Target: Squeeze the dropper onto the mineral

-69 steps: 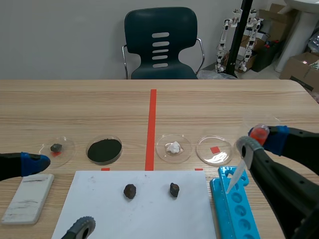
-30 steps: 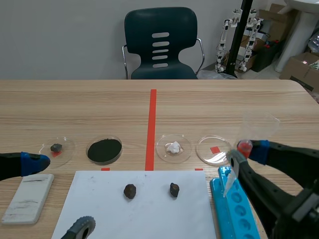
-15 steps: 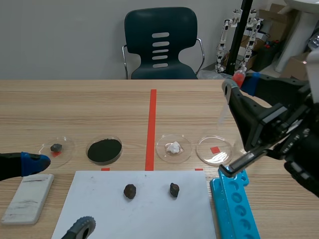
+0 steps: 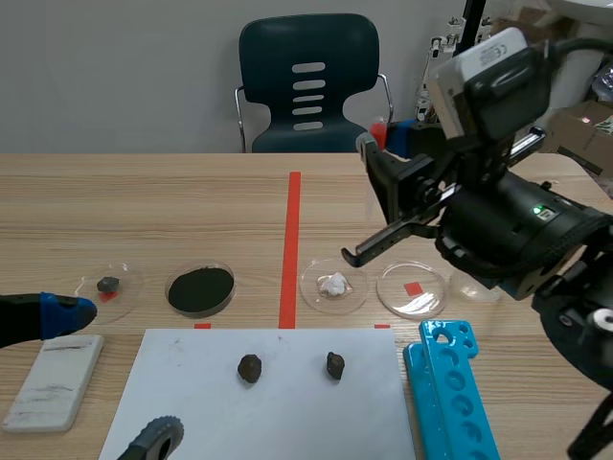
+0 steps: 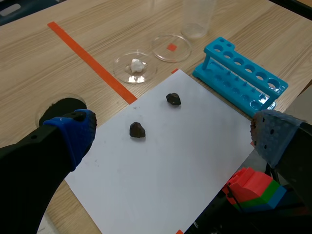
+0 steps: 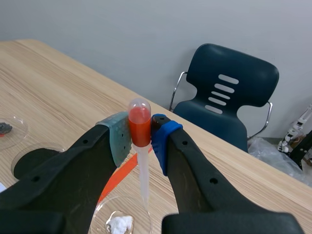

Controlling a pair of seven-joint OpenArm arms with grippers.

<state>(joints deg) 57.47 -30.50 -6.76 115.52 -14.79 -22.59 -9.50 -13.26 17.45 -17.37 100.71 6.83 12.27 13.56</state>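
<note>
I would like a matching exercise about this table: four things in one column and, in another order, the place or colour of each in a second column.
Things:
1. dropper
2. white lump
3. dark stones
4. tube rack

Descriptions:
A. on the white paper
B. blue, beside the paper
C. in the jaws of the right gripper
D. in a clear dish

Pairs: 1-C, 2-D, 3-A, 4-B

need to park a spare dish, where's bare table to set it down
Widest bare stretch: the table beyond the row of dishes, left of the tape line. The white sheet is bare on the near side of its two rocks. Crowded: the dish row, and around the blue rack by the right arm.
</note>
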